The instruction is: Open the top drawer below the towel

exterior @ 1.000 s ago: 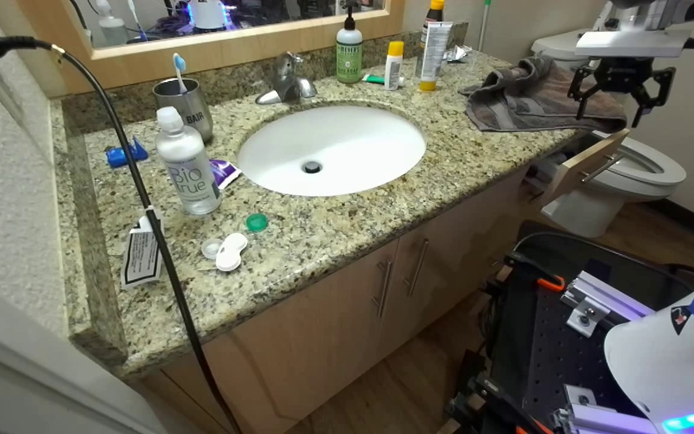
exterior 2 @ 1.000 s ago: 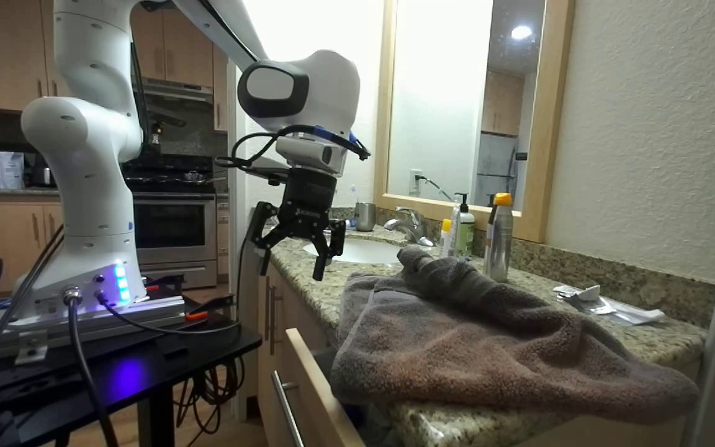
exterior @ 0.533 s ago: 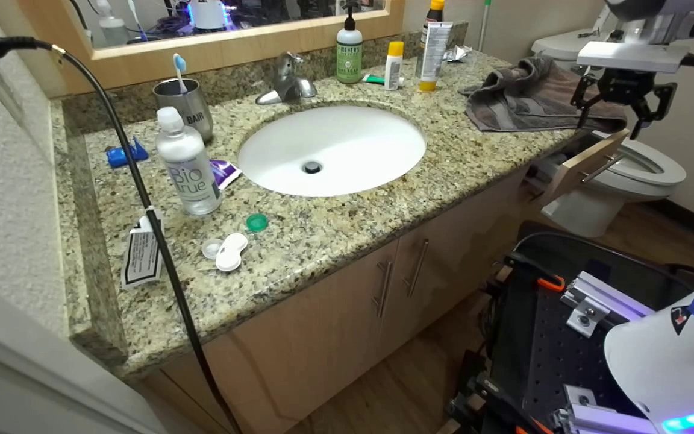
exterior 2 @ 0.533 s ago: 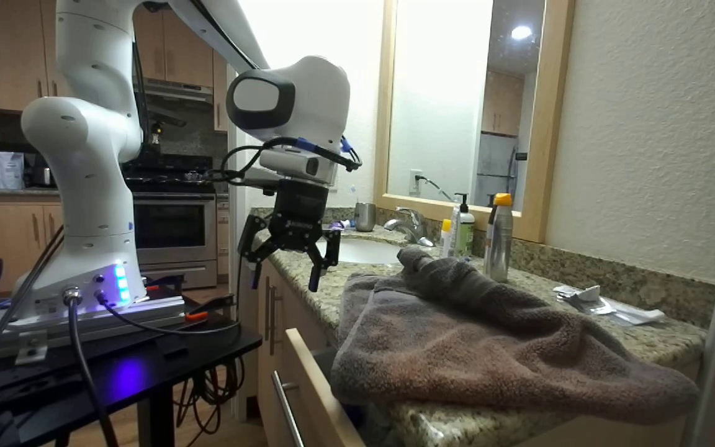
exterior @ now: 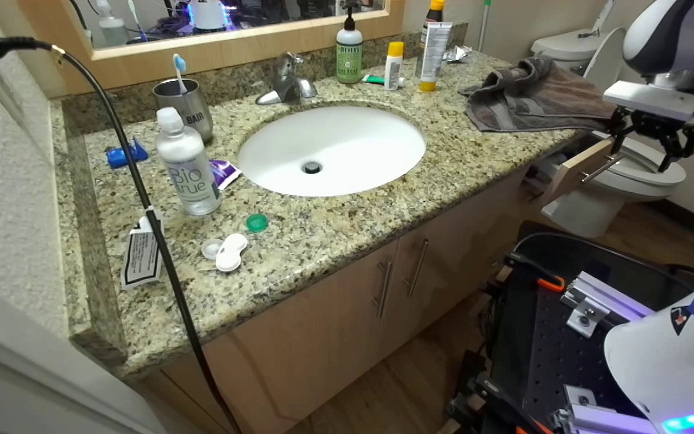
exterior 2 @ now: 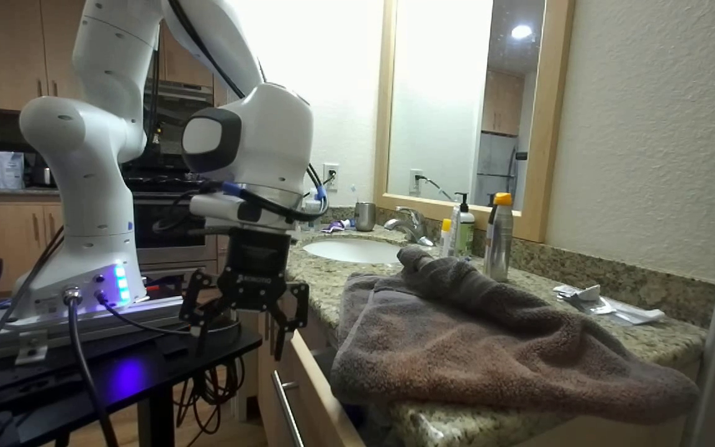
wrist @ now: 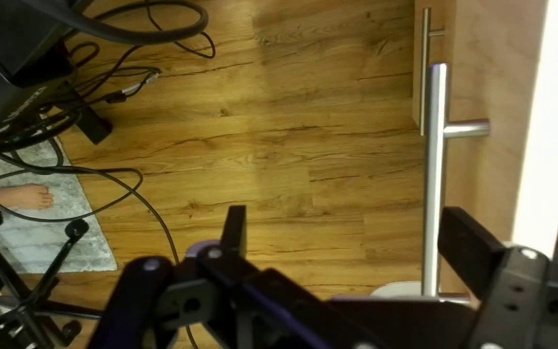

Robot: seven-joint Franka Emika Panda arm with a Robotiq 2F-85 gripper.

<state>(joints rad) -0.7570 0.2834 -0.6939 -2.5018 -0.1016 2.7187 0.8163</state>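
Hangs with the hand (exterior 2: 240,347) released and spread wide, near the handle (wrist: 433,179) of the partly open drawer (exterior: 575,170). Has the towel (exterior 2: 457,354) on the worktop (exterior: 323,229) beside the hand.

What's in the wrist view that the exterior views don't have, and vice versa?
Only the wrist view shows a bare foot, a gray rug and a wheeled chair base.

Only the exterior views show the oval sink, its faucet and the framed mirror.

All share the open claw, the pulled-out drawer with its bar handle, and the wood floor.
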